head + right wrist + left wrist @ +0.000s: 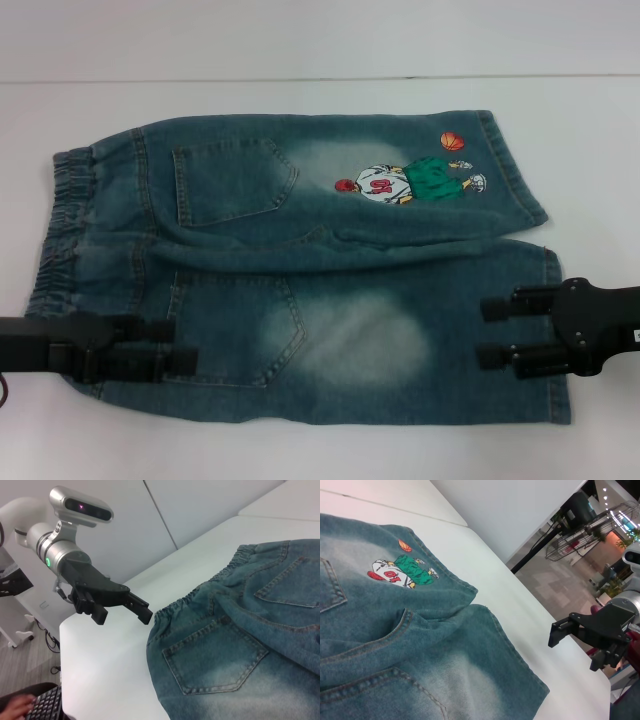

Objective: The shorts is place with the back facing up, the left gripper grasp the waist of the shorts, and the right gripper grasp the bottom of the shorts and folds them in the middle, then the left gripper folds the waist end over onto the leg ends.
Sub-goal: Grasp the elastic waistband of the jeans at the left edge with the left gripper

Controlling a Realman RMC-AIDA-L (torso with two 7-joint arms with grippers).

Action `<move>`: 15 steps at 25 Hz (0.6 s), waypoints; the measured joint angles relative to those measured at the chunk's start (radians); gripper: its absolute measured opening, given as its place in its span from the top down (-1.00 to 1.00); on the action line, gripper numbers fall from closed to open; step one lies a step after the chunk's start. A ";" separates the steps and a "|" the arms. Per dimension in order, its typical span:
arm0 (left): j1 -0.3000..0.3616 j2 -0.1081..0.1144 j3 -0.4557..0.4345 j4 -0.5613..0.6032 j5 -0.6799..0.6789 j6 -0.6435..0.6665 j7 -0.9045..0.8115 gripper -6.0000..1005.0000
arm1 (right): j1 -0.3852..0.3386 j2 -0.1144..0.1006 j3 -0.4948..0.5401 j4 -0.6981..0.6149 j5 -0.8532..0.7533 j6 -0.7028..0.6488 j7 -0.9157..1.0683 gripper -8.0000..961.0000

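Faded denim shorts (pixel 300 270), pockets up, waistband by the released left gripper (pixel 168 345), near leg's hem by the released right gripper (pixel 488 331).

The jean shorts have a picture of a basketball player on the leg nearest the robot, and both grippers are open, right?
Not quite. The basketball player is on the far leg of the shorts, as the head view shows. Left gripper and right gripper do have open jaws.

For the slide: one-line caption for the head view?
Denim shorts lie flat, back up, on the white table; left claw open at the waist, right claw open at the leg hem.
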 joint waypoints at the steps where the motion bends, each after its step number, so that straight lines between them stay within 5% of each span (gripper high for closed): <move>1: 0.000 0.000 0.000 0.000 0.000 0.000 0.000 -0.88 | 0.000 0.000 -0.001 0.000 0.000 0.001 0.000 -0.65; 15: -0.002 0.004 -0.001 -0.001 0.000 0.003 -0.030 -0.87 | 0.007 0.003 -0.007 0.000 0.001 0.003 0.000 -0.46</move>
